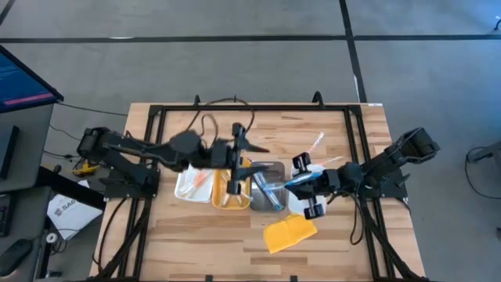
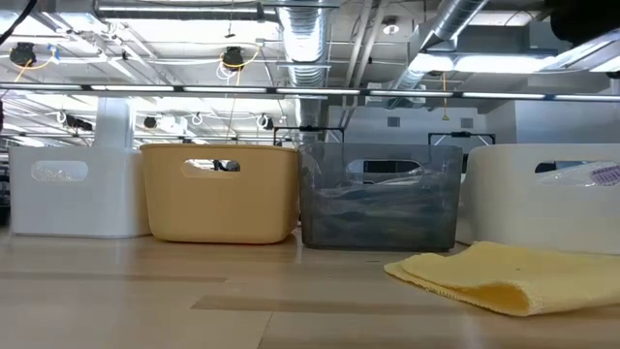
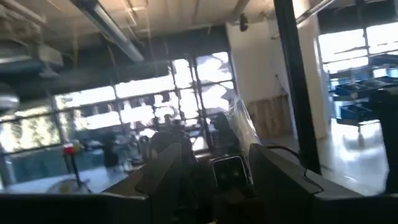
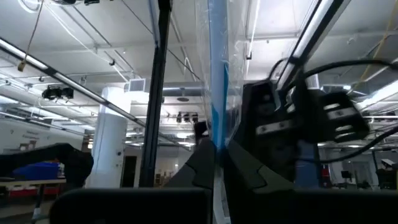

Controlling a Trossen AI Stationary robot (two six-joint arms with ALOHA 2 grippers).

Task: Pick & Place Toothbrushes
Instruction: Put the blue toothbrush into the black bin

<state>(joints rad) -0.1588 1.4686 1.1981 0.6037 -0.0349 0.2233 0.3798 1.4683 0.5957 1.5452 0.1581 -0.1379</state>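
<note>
1. Four trays are seen in a row on the wooden tabletop (image 1: 329, 235) in the high view: a white tray (image 1: 188, 186), an orange tray (image 1: 221, 200), a grey tray (image 1: 268, 168) and a second white tray (image 1: 296, 205) at the right end.
2. In the low view the same row is shown from table height, with the orange tray (image 2: 221, 194) between a white tray (image 2: 73, 189) and the translucent grey tray (image 2: 380, 199).
3. A yellow pad (image 1: 289, 233) is laid on the tabletop in front of the trays, apart from them; in the low view it (image 2: 509, 274) is seen folded and flat.
4. The left tool (image 1: 235, 157) is held above the orange tray. Its fingers (image 3: 165, 171) are spread in the left wrist view, and a clear wrapped item (image 3: 239, 121) is seen between them; whether it is pinched cannot be told.
5. The right tool (image 1: 291, 183) is held over the seam between the grey tray and the right white tray. Its fingers (image 4: 205, 165) are pressed together on a blue toothbrush (image 4: 217, 68) in a clear wrapper, which stands upward from them in the right wrist view.
6. In the high view the blue toothbrush (image 1: 301, 179) is seen at the right tool.
7. A pink toothbrush (image 1: 315, 143) is sticking up out of the right white tray.
8. Further blue toothbrushes (image 1: 270, 194) are lying in the grey tray, and an orange toothbrush (image 1: 200, 182) is lying in the left white tray.
</note>
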